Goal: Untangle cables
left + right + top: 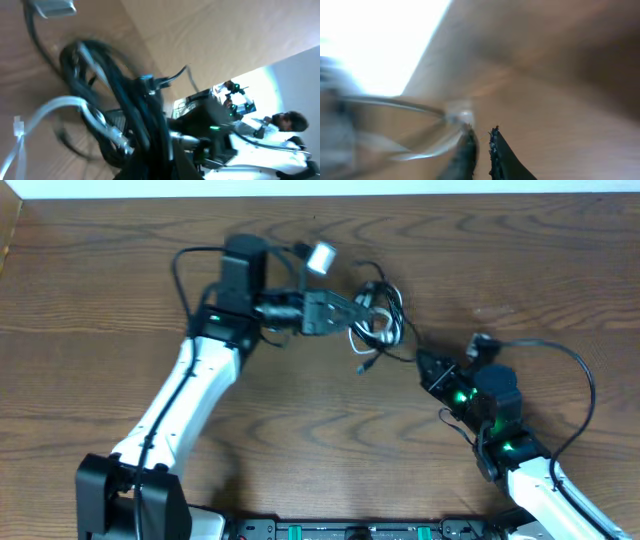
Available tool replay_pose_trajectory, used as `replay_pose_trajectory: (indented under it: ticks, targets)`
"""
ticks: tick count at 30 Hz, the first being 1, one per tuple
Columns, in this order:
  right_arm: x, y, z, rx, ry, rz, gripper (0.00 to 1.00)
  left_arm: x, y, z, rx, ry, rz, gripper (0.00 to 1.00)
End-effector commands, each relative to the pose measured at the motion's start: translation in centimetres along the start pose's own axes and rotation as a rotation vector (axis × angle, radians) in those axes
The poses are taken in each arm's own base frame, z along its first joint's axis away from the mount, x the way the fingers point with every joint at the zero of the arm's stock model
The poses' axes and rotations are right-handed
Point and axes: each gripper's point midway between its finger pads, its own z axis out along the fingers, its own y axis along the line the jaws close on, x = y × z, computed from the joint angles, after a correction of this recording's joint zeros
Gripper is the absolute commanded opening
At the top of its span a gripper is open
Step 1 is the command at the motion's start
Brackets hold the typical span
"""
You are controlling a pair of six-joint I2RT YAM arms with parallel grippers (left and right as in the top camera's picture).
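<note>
Separation step: the cables, one tight bunch, are clenched in the left claw. Just beyond them from that claw, the right claw pinches one strand. Next, probably: draw it clear without dragging the bunch.

One counter carries two arms with two end effectors, the left end effector and the right end effector, and one tangle of cables, with one white cable among several black ones too knotted to count.
</note>
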Motion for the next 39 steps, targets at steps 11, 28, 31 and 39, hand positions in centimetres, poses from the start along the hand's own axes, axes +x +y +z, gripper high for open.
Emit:
replay_pose_trajectory:
  ticks: [11, 28, 31, 39]
  targets:
    - [2.9, -4.8, -0.2, 0.087, 0.132, 0.023, 0.18, -2.0, 2.1, -1.0, -0.279, -0.127, -0.055, 0.08]
    - [9.9, -4.1, -2.5, 0.019, 0.518, 0.128, 0.78, 3.4, 6.5, 3.0, -0.733, -0.076, -0.111, 0.08]
    - [10.6, -5.0, -3.0, 0.065, 0.546, 0.152, 0.77, 3.6, 6.3, 3.4, -0.728, -0.067, -0.106, 0.08]
    - [9.9, -3.2, -2.6, -0.041, 0.531, 0.072, 0.5, 3.6, 6.3, 3.4, -0.728, -0.073, -0.123, 0.08]
